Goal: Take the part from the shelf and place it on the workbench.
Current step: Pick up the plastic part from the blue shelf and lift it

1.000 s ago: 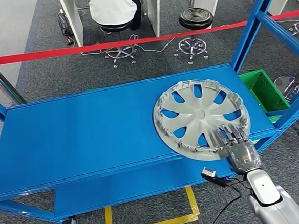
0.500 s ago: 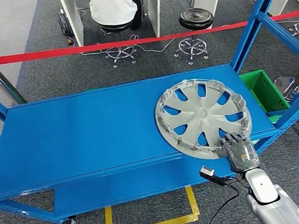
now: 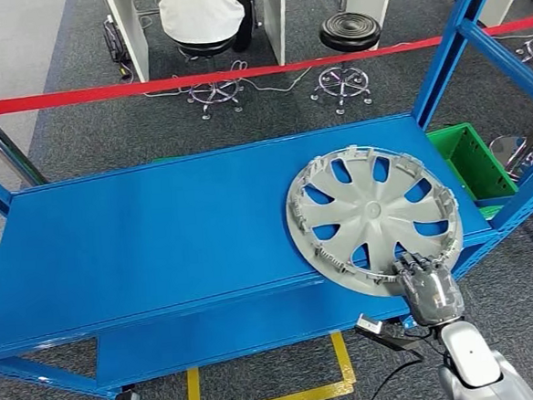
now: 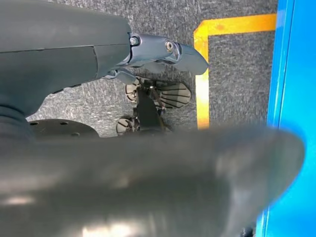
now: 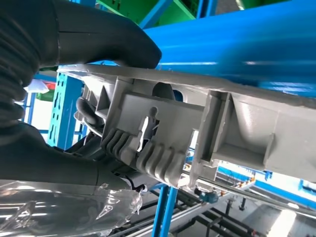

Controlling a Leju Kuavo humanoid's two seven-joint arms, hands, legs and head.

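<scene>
Pulled toward me and to my right over the last second, the hubcap (image 3: 373,213) now has its near rim hanging past the front lip of the blue shelf (image 3: 149,236), where before it lay further in; my right hand (image 3: 430,287) has drawn back with it and sits lower at the shelf edge. From my head view, my fingers (image 3: 413,265) lie over the top of the near rim, the rest of the part reaching away from my hand across the shelf, so I judge the lift-off is close but the part still rests on the shelf. Beyond my hand and further right stands a green crate (image 3: 470,163); what I can see of its inside looks bare, though the shelf post hides part of it. My left wrist view looks down at grey carpet and a yellow floor line (image 4: 203,69) beside the shelf's blue edge; my left hand (image 4: 149,197) is a blur close to the lens and I cannot tell how its fingers lie. My right wrist view shows the grip plainly: my thumb (image 5: 108,37) presses one face of the hubcap's ribbed rim (image 5: 193,133) and my dark fingers curl against the other, so the rim is pinched.
</scene>
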